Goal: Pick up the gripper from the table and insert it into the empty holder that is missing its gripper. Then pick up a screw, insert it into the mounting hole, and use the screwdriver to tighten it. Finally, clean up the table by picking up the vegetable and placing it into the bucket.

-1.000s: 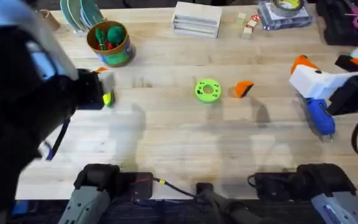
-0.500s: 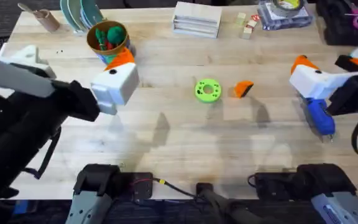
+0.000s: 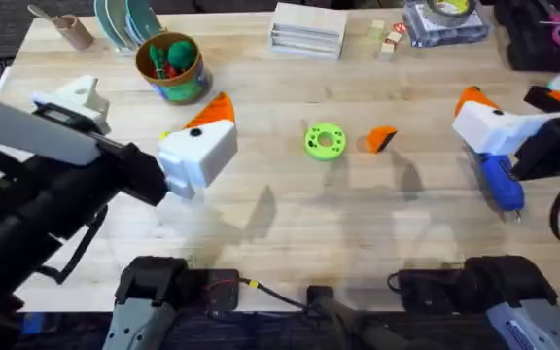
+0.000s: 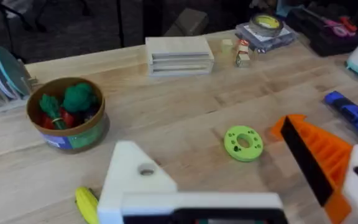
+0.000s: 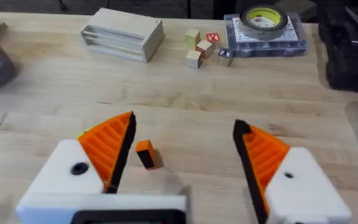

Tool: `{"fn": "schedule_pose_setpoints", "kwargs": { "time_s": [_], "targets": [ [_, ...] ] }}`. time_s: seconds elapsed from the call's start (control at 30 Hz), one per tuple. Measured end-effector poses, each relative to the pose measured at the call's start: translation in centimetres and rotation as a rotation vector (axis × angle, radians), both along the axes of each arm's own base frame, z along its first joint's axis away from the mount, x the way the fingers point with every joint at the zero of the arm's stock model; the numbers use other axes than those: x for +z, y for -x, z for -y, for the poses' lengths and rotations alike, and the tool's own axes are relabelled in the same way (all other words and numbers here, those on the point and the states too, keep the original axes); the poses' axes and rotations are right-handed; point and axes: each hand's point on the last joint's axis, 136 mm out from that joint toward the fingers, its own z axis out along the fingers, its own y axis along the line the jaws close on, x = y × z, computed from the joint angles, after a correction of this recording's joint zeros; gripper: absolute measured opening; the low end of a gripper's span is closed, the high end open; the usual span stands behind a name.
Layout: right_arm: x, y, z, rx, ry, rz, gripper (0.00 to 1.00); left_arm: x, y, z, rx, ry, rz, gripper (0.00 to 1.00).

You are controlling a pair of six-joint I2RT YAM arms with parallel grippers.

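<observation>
The small orange gripper [image 3: 381,138] lies on the table right of the green disc [image 3: 325,140]; in the right wrist view the gripper [image 5: 145,154] lies beyond my open right gripper [image 5: 184,121]. My left gripper [image 3: 151,102] hovers open and empty. One of its fingers is the plain white holder [image 4: 135,177] with a hole, the other has an orange fin. The yellow vegetable [image 4: 87,204] lies just left of the holder. The bucket [image 3: 170,66] stands at the back left. The blue screwdriver [image 3: 499,183] lies beneath my right gripper [image 3: 513,97]. The screw is out of view.
At the back stand a plate rack [image 3: 124,19], a stack of wooden slats [image 3: 307,29], small cubes [image 3: 389,39] and a tape roll on a box [image 3: 445,19]. A black tool tray [image 3: 542,34] fills the far right corner.
My left arm has pulled back from under the camera, and its gripper has moved right, from beside the vegetable towards the table's middle. The right arm has not moved.
</observation>
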Motion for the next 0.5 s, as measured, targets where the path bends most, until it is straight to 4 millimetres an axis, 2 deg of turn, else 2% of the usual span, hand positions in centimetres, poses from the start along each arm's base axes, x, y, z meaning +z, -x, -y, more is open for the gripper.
{"fn": "schedule_pose_setpoints", "kwargs": {
  "time_s": [0.07, 0.37, 0.5],
  "targets": [
    [0.0, 0.0, 0.0, 0.000, 0.000, 0.000, 0.991, 0.3, -0.1, 0.0, 0.001, 0.001, 0.016, 0.992],
    [0.0, 0.0, 0.0, 0.000, 0.000, 0.000, 0.992, 4.8, -1.9, -0.9, 0.062, -0.001, 0.245, 0.992],
    [0.0, 0.0, 0.0, 0.000, 0.000, 0.000, 0.992, 4.3, -2.4, -1.1, 0.072, 0.001, 0.314, 0.993]
  ]
}}
